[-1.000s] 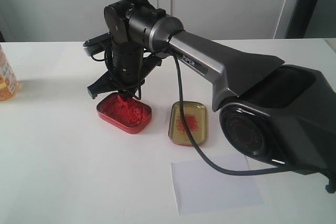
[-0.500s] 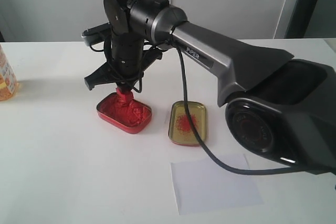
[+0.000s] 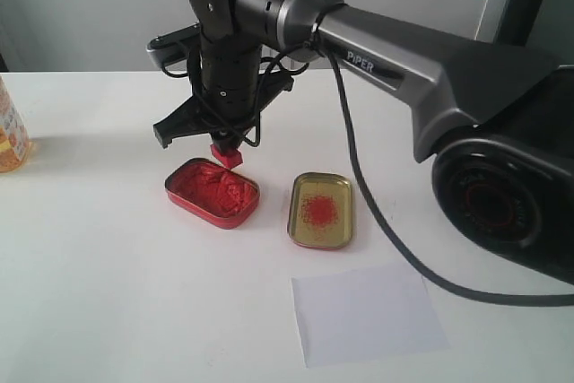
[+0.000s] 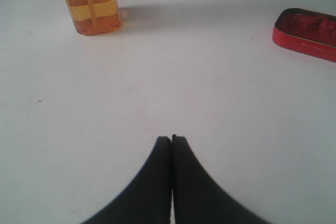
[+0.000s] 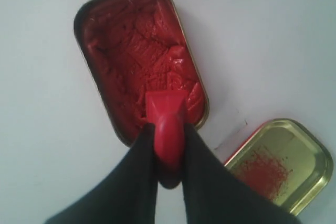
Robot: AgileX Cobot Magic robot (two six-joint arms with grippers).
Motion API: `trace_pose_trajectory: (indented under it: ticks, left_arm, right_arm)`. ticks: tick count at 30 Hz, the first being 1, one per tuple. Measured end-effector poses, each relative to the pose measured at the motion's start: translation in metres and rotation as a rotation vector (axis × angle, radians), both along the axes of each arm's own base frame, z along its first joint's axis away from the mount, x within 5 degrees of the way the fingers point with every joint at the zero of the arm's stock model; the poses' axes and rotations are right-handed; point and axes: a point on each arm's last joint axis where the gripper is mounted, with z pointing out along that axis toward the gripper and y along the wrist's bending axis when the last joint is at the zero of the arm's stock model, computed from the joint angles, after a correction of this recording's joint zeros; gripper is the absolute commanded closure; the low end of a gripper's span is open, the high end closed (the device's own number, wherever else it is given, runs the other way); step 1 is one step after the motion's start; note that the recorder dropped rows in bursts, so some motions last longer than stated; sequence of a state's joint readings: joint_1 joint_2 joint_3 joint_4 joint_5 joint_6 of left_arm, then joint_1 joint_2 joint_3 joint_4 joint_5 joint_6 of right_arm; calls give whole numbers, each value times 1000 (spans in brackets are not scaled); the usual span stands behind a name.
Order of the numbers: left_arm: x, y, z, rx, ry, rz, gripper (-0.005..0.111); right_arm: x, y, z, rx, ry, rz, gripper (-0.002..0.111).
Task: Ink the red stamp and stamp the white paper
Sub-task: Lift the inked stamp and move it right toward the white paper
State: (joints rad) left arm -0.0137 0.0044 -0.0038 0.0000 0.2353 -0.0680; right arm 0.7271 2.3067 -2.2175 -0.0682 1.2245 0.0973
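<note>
My right gripper (image 3: pixel 226 146) (image 5: pixel 168 129) is shut on the handle of the red stamp (image 3: pixel 227 156) (image 5: pixel 167 121), whose square base hangs just above the red rectangular tin of paste (image 3: pixel 212 192) (image 5: pixel 139 56). The white paper (image 3: pixel 366 313) lies flat at the front right of the table, apart from both tins; I see no imprint on it. My left gripper (image 4: pixel 171 138) is shut with nothing in it, low over bare table, and does not show in the exterior view.
The gold-lined tin lid (image 3: pixel 321 210) (image 5: pixel 281 163) with a red smear lies right of the paste tin. An orange bottle (image 3: pixel 11 132) (image 4: pixel 90 1) stands at the far left. The right arm's black cable (image 3: pixel 377 230) loops over the table near the paper.
The right gripper has risen, lifting the red stamp out of the paste to just above the tin. The arm has swung upward with it. The paper and lid have not moved.
</note>
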Motion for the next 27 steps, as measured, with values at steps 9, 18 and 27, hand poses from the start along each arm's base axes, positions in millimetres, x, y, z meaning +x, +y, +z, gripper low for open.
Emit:
trace_pose_trajectory:
  ticks: [9, 18, 27]
  left_arm:
    - [0, 0, 0, 0, 0, 0, 107]
    - [0, 0, 0, 0, 0, 0, 107]
    - [0, 0, 0, 0, 0, 0, 107]
  right_arm:
    - [-18, -17, 6, -47, 35, 1, 108]
    - [-42, -40, 3, -77, 65, 4, 108]
    - [-60, -85, 13, -57, 43, -43, 108]
